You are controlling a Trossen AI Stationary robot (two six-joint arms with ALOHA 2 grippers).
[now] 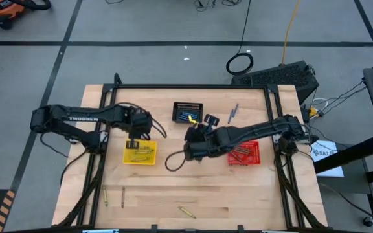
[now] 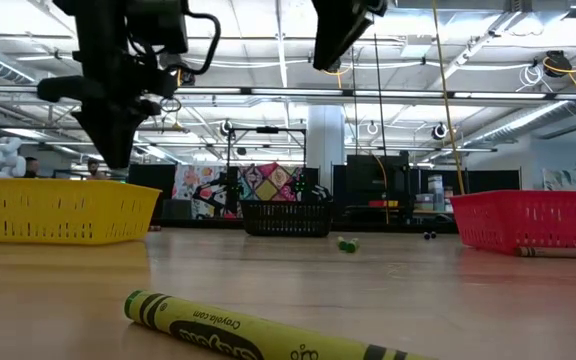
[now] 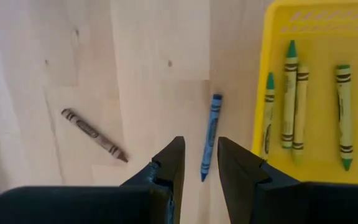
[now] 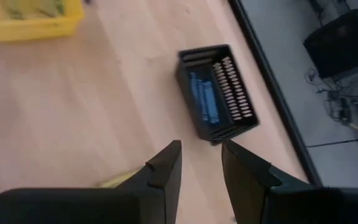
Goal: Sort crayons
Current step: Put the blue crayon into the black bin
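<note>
Nearest the low camera: one yellow-green crayon [image 2: 268, 335] lying flat on the tabletop [image 1: 173, 188], paper wrapper with black bands, long axis running left-right across the near edge.

Left pincer [image 1: 133, 137] hangs over the far edge of the yellow basket [image 1: 127, 157], fingers parted with a narrow gap, nothing between them. Its wrist view shows a blue crayon [image 3: 211, 135] on bare wood just beside the basket's outer wall, directly ahead of the fingertips; its long axis runs roughly in line with the fingers. A brown crayon [image 3: 94, 134] lies slantwise, farther out from the basket. Four yellow-green crayons [image 3: 291, 102] already lie inside the yellow basket, roughly parallel.

Right pincer [image 1: 193, 137] sits mid-table, between the black basket [image 1: 188, 112] and the red basket [image 1: 254, 155], fingers likewise parted and empty. Black basket holds blue crayons [image 4: 202, 99]; red basket holds reddish ones [image 1: 241, 154].

Judgement: the blue crayon is the left arm's nearest pick, though it belongs in the black basket, closer to the right arm.

Strays: two crayons near left [image 1: 105, 196], one near centre [image 1: 187, 212], two blue-grey far right [image 1: 232, 112].

Materials: pale grained wood; baskets of rigid slotted plastic; crayons thin, waxy, round, likely to roll.
</note>
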